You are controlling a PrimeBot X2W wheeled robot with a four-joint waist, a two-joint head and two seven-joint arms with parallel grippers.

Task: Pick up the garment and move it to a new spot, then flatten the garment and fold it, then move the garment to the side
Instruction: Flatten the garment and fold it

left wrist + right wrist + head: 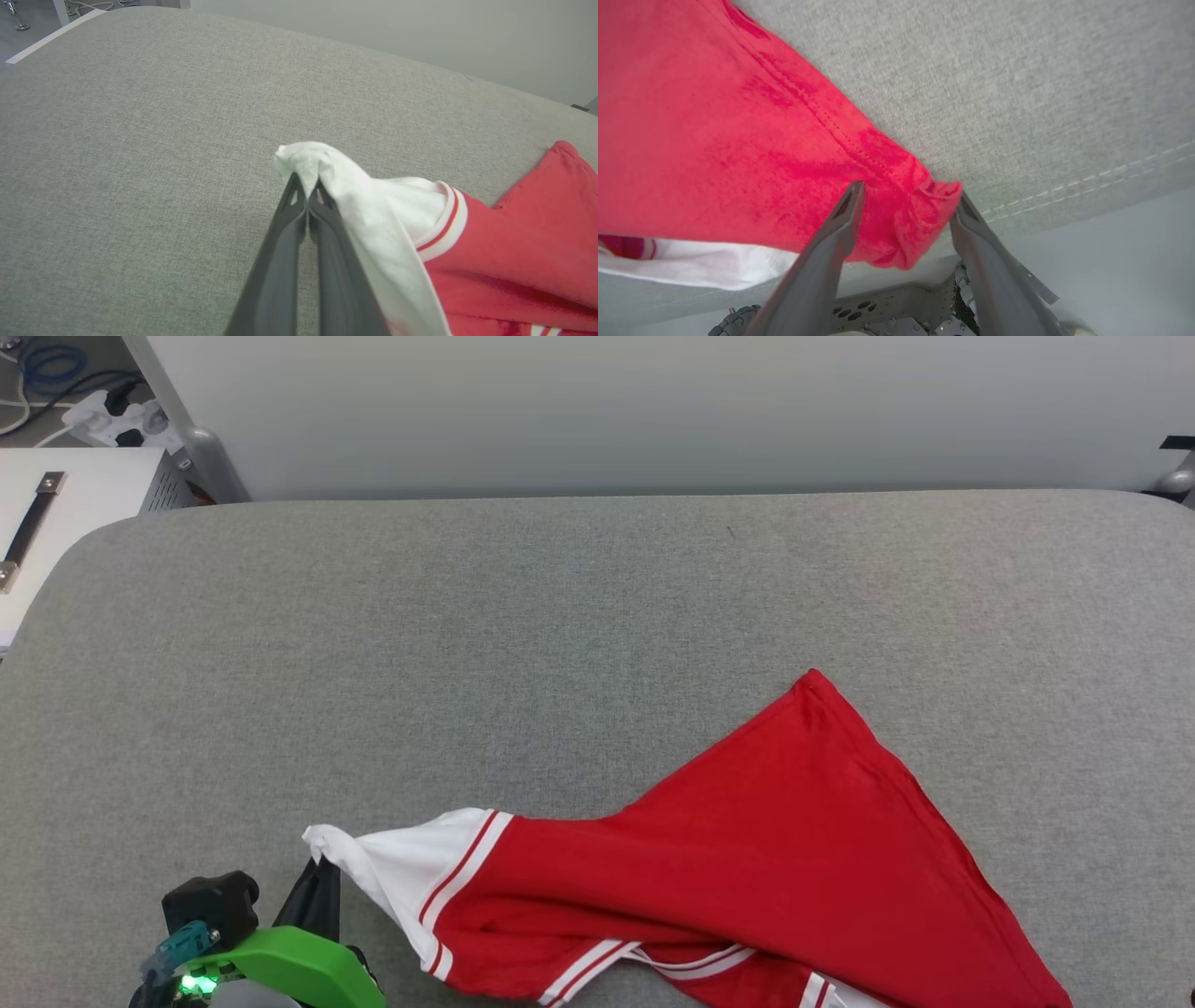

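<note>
The garment (775,859), a red jersey with white sleeves and red-white striped trim, lies stretched across the near right part of the grey cushion (560,635); its print is hidden. My left gripper (322,870) at the lower left is shut on the tip of a white sleeve (322,163), pinched between the dark fingers (299,219). In the right wrist view my right gripper (908,198) stands open, its two fingers either side of a bunched red hem corner (920,210) that hangs over the cushion's front edge.
A pale wall (653,411) rises behind the cushion. A white cabinet with a handle (56,504) and a power strip with cables (103,420) sit beyond the far left corner. The cushion's stitched front edge (1087,182) lies just past the hem corner.
</note>
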